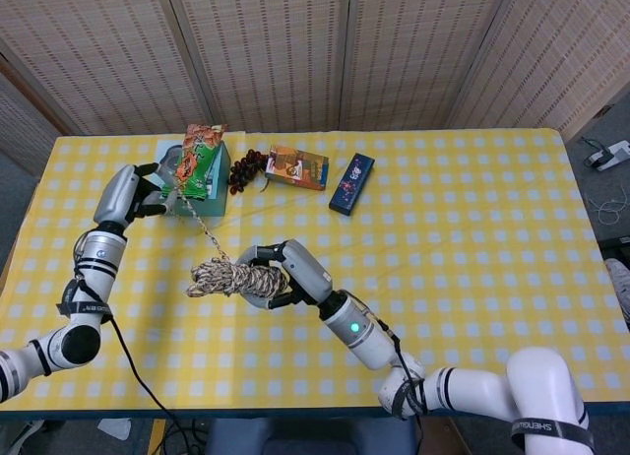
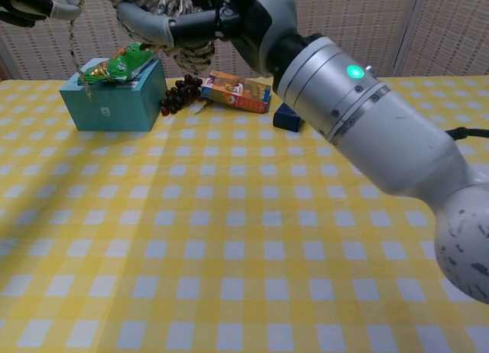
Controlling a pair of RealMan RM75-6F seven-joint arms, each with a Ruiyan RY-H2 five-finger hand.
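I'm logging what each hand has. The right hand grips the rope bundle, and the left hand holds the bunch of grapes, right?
Not quite. The right hand does grip the rope bundle, but the left hand holds the rope's free end, not the bunch of grapes, which lies on the table beside the teal box. The head view shows this.

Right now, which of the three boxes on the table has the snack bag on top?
The teal box at the far left: the green snack bag lies on it. The orange box and the dark blue box carry nothing.
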